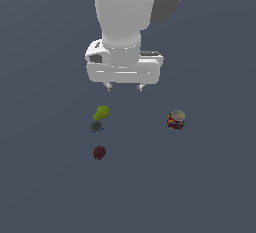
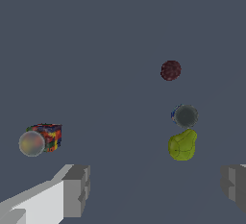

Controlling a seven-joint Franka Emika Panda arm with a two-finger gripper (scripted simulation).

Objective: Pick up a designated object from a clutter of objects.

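The short blue-grey can [image 1: 96, 126] stands on the grey floor, touching or nearly touching the yellow-green pear-shaped lump [image 1: 101, 112] behind it. In the wrist view the can [image 2: 185, 116] shows its dark grey top and a sliver of blue side, next to the lump [image 2: 182, 145]. The dark red bumpy ball [image 1: 99, 152] [image 2: 170, 70] lies apart from them. The multicoloured can [image 1: 176, 119] [image 2: 42, 139] stands off to the exterior view's right. My gripper [image 1: 124, 86] [image 2: 153, 189] is open and empty, held high above the floor, behind the clutter.
The floor [image 1: 50, 187] is a flat grey surface with no visible edges. The white arm [image 1: 125, 12] rises out of the top of the exterior view.
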